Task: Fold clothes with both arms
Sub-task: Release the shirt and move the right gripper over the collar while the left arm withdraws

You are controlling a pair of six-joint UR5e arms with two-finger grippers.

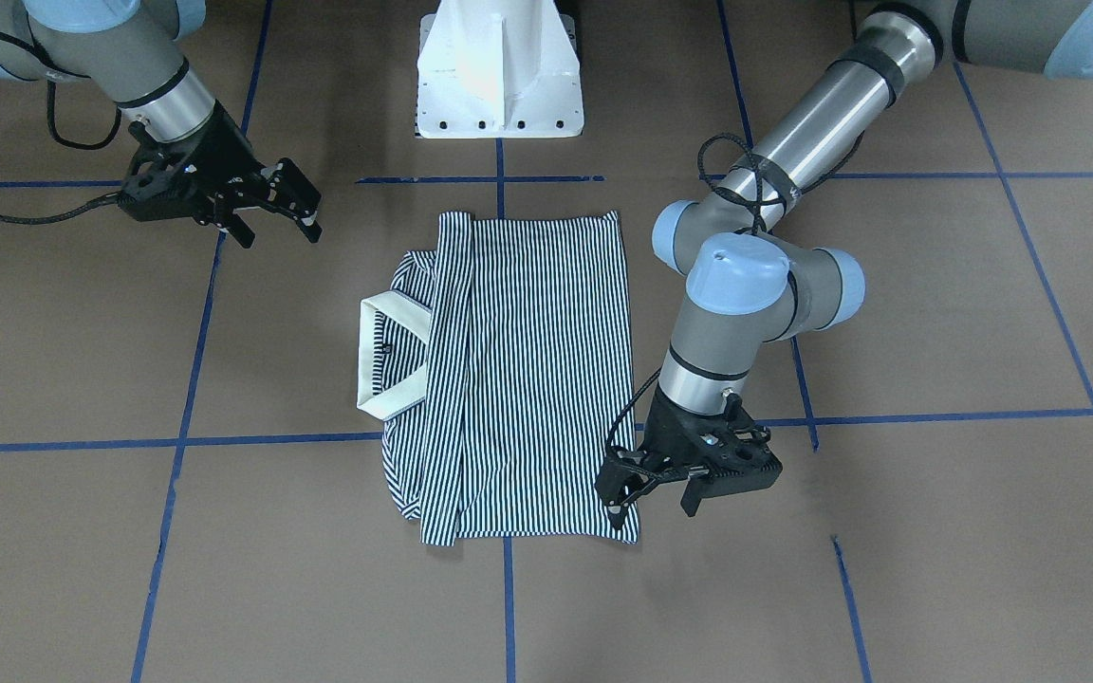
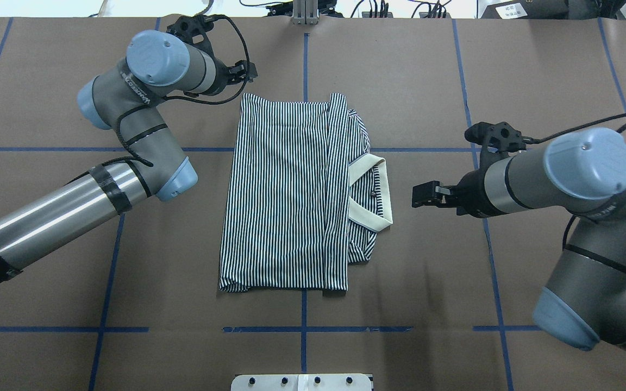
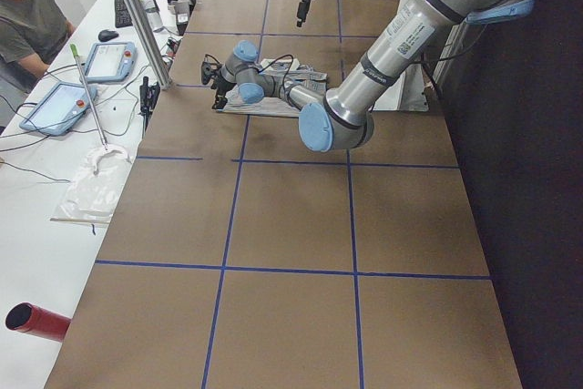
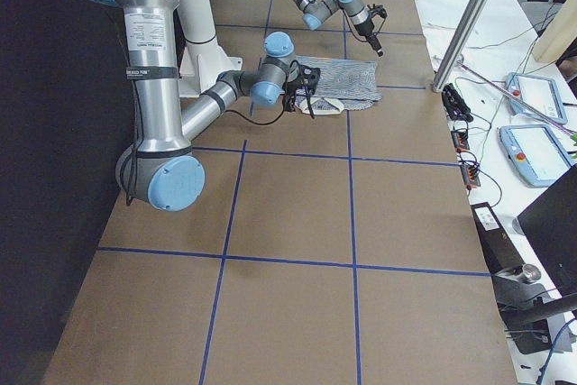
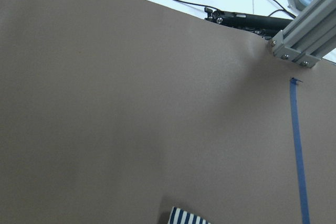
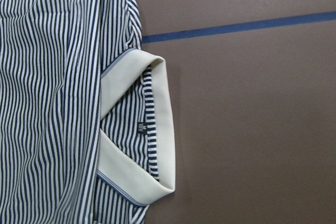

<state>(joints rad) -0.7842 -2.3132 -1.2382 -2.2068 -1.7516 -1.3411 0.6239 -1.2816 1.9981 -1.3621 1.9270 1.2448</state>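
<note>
Nearest the robot, just ahead of the white pedestal [image 2: 302, 383], the polo shirt [image 2: 286, 195] lies flat at the middle of the brown table [image 2: 427, 304]. It is gathered into a long rectangle, with its cream collar [image 2: 370, 214] turned to the robot's right.

It looks like thin knit: light, limp and likely to sag between two holds, with the stacked layers free to slide on each other (the collar alone seems to have some body). I would pinch it at the corners, deep enough to catch every layer, and lift both ends together.

Further out, the right gripper [image 1: 281, 235] hangs apart from the collar with its fingers spread and nothing in them. Farthest, at the shirt's far hem-side corner, the left gripper [image 1: 652, 510] stands wide and empty. One finger is over the striped edge, but it does not touch.
</note>
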